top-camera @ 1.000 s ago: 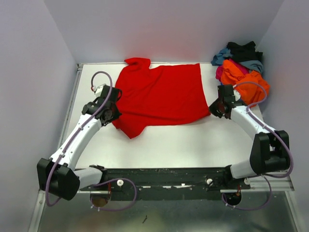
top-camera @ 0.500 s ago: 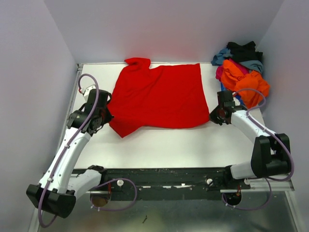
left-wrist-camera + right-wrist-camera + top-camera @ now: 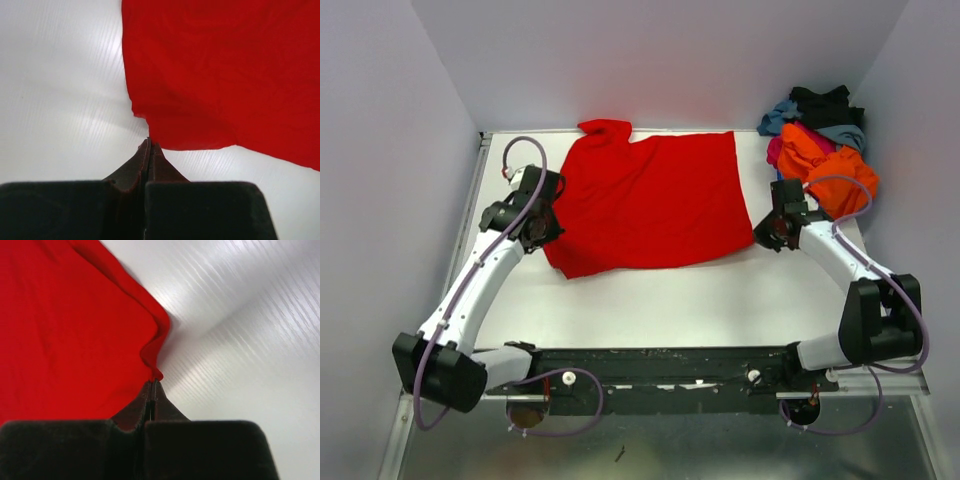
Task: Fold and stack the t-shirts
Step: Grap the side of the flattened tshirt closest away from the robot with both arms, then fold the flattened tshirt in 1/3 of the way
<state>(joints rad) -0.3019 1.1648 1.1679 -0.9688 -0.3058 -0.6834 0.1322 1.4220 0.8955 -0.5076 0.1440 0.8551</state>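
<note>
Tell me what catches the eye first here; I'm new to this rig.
The bright red t-shirt spread across the white table, pinched at its near corners by the left gripper and the right gripper. Then the heap of orange, magenta, blue and black shirts in the far right corner.

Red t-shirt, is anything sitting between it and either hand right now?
Nothing visible. Both hands are shut on the red t-shirt itself: left hand at its near left corner, right hand at its near right corner.
</note>
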